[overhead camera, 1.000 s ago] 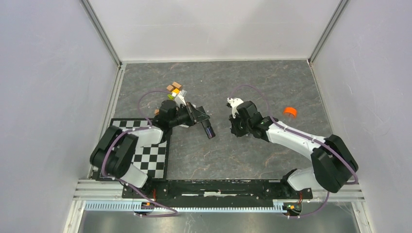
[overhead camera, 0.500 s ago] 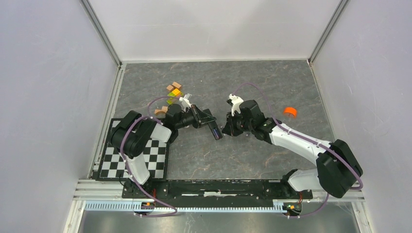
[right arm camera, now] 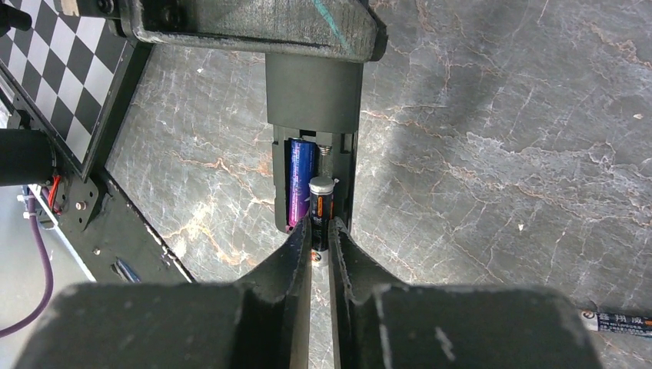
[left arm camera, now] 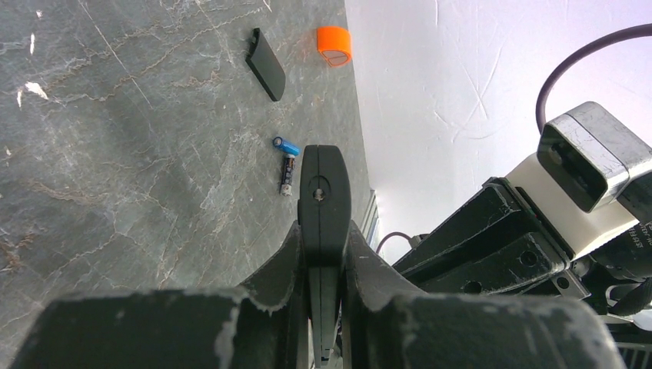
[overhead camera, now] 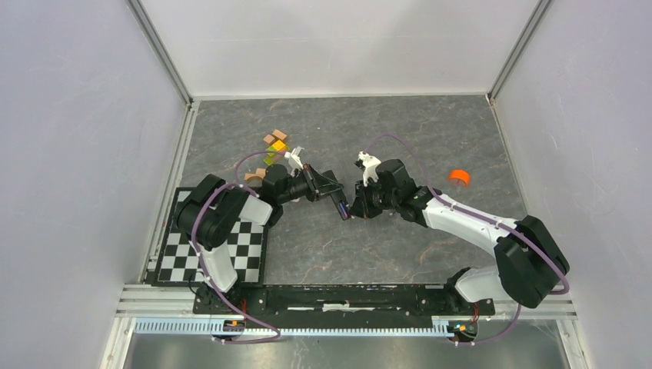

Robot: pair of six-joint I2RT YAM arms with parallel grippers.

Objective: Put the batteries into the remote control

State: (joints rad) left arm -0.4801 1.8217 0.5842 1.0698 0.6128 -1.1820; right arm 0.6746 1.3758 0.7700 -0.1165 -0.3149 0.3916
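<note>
1. Grey, marble-veined surface [right arm camera: 500, 154] carries the whole scene. A checkerboard mat [overhead camera: 238, 254] lies at its near left, and a few small coloured blocks [overhead camera: 274, 142] sit behind the left arm.
2. The left gripper [left arm camera: 324, 231] has its jaws clamped on the remote control [right arm camera: 313, 92]. It holds the remote near the middle of the surface, and its own wrist camera sees it edge-on.
3. From the right wrist camera the remote control looks dark grey, with its back facing the lens and its battery compartment uncovered.
4. A purple battery [right arm camera: 301, 184] lies in the compartment's left slot, as that view shows it.
5. The right gripper [right arm camera: 319, 231] meets the remote from the opposite side. Its jaws are pinched on a black battery [right arm camera: 321, 192] that has an orange band and a white end.
6. The black battery sits over the right slot, just beside the purple one, with its white end pointing at a small spring at the slot's far end. I cannot tell whether it is fully seated.
7. In the left wrist view a blue battery [left arm camera: 288, 145] lies loose on the surface beyond the remote. A darker battery [left arm camera: 286, 173] with a silvery end lies just beside it, and I cannot tell whether the two touch.
8. Farther off in that view a black bar [left arm camera: 265, 54] lies flat, with an orange cap [left arm camera: 334, 44] near it, close to the white wall.
</note>
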